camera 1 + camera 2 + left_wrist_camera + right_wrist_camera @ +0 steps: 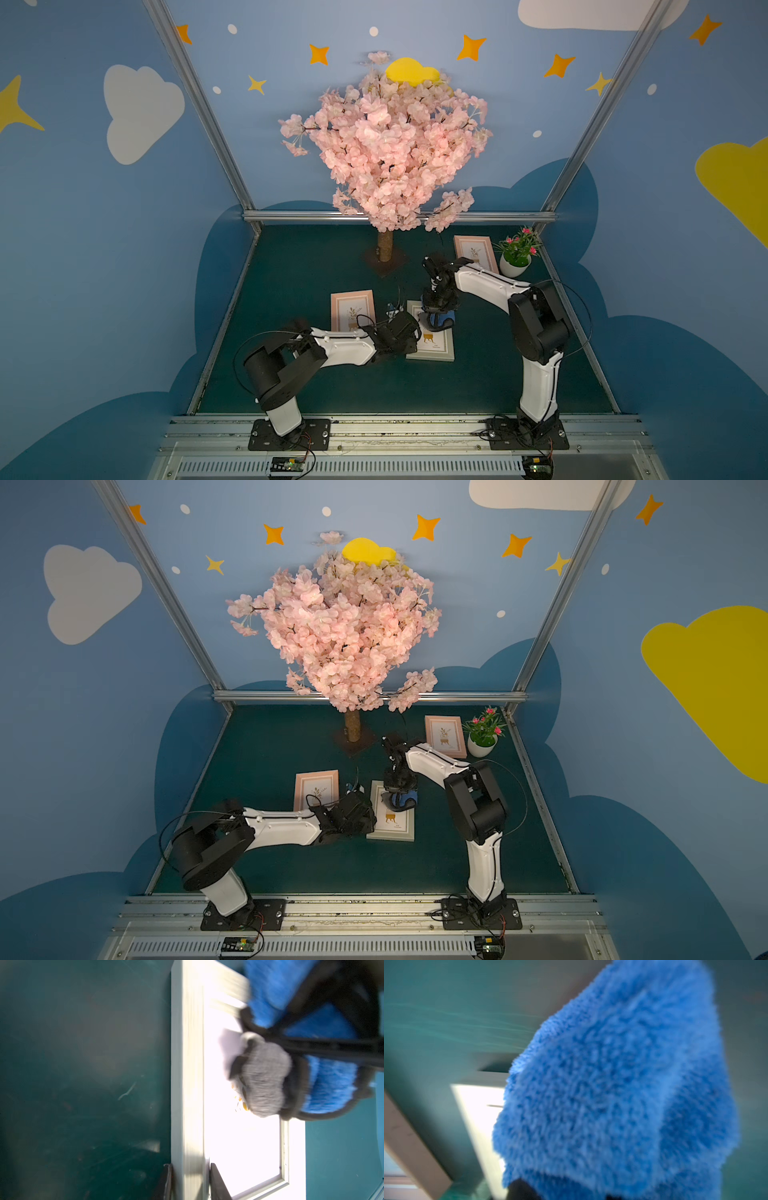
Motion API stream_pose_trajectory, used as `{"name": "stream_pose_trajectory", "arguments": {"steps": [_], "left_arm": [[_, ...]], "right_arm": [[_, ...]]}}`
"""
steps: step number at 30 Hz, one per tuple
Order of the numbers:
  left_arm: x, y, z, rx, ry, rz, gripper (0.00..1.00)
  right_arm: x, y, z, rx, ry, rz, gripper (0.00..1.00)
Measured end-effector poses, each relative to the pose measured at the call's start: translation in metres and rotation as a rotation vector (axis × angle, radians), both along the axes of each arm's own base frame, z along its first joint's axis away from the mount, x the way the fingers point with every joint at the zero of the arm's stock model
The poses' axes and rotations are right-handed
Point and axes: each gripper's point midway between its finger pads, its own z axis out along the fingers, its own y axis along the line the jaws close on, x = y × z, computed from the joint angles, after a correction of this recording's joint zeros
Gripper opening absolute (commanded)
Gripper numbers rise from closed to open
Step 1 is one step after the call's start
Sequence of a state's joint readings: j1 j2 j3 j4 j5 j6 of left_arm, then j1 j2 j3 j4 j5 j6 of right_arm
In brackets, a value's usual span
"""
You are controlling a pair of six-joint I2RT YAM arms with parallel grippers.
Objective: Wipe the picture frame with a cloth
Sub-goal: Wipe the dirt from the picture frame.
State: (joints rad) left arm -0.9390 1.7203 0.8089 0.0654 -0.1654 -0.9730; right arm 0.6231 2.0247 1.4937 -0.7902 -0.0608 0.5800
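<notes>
Reaching in from the front edge of the desk [332, 386], pinching a side rail of the white picture frame [434, 345], mid-desk, in the left jaws. Clamping the bunched cloth [441, 319] over its far half in the right jaws. Mid-wipe, seemingly; next, sweeping frontward, pressing lightly.

Dim booth in both top views, light from overhead catching the blossom tree [386, 141]; posts [198, 104] splay toward eleven and one o'clock, wide-lens bending. Left wrist view: picture frame [239, 1142] glass blown out white, streaky blur. Right wrist view: cloth [618, 1088] smeared, out of focus.
</notes>
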Motion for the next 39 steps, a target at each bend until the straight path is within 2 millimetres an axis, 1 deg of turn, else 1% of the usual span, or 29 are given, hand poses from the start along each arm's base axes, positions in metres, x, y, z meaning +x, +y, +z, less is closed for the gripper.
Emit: {"name": "stream_pose_trajectory", "arguments": {"steps": [3, 5, 7, 11, 13, 15, 17, 19, 20, 24, 26, 28, 31, 33, 35, 39], "left_arm": [[0.000, 0.000, 0.000, 0.000, 0.000, 0.000, 0.26], [0.000, 0.000, 0.000, 0.000, 0.000, 0.001, 0.26], [0.000, 0.000, 0.000, 0.000, 0.000, 0.002, 0.26], [0.000, 0.000, 0.000, -0.002, 0.000, 0.002, 0.26], [0.000, 0.000, 0.000, -0.002, 0.000, 0.002, 0.26], [0.000, 0.000, 0.000, -0.002, -0.001, 0.001, 0.26], [0.000, 0.000, 0.000, -0.002, -0.001, 0.001, 0.26], [0.000, 0.000, 0.000, -0.001, -0.001, 0.001, 0.26], [0.000, 0.000, 0.000, -0.001, -0.001, 0.000, 0.26], [-0.001, 0.000, -0.001, -0.002, -0.003, -0.002, 0.27], [-0.002, 0.000, -0.001, -0.002, -0.005, -0.003, 0.27], [-0.002, -0.001, 0.000, -0.003, -0.005, -0.004, 0.27], [-0.002, -0.001, 0.000, -0.005, -0.006, -0.004, 0.26], [-0.002, -0.001, 0.000, -0.005, -0.005, -0.005, 0.26], [-0.002, -0.001, 0.000, -0.006, -0.004, -0.006, 0.26], [-0.002, -0.002, 0.000, -0.006, -0.004, -0.006, 0.26]], "right_arm": [[-0.001, 0.021, -0.001, 0.013, -0.005, 0.039, 0.00], [-0.001, 0.021, -0.001, 0.011, -0.007, 0.041, 0.00], [0.002, 0.013, -0.003, 0.013, -0.002, 0.022, 0.00], [0.002, -0.021, -0.003, -0.004, 0.012, -0.041, 0.00], [0.000, -0.034, -0.003, -0.015, 0.017, -0.060, 0.00], [-0.002, -0.038, -0.003, -0.013, 0.019, -0.068, 0.00], [-0.007, -0.035, -0.004, -0.010, 0.013, -0.055, 0.00], [-0.018, -0.033, -0.006, -0.003, 0.008, -0.046, 0.00], [-0.026, -0.034, -0.006, 0.004, 0.006, -0.043, 0.00], [-0.075, -0.045, -0.005, 0.027, 0.039, -0.028, 0.00], [-0.091, -0.045, -0.005, 0.029, 0.054, -0.013, 0.00], [-0.098, -0.044, -0.006, 0.030, 0.061, -0.005, 0.00], [-0.095, -0.043, -0.006, 0.027, 0.066, -0.009, 0.00], [-0.085, -0.042, -0.006, 0.014, 0.077, -0.017, 0.00], [-0.064, -0.040, -0.005, 0.000, 0.068, -0.033, 0.00], [-0.015, -0.032, 0.001, -0.014, 0.004, -0.046, 0.00]]}}
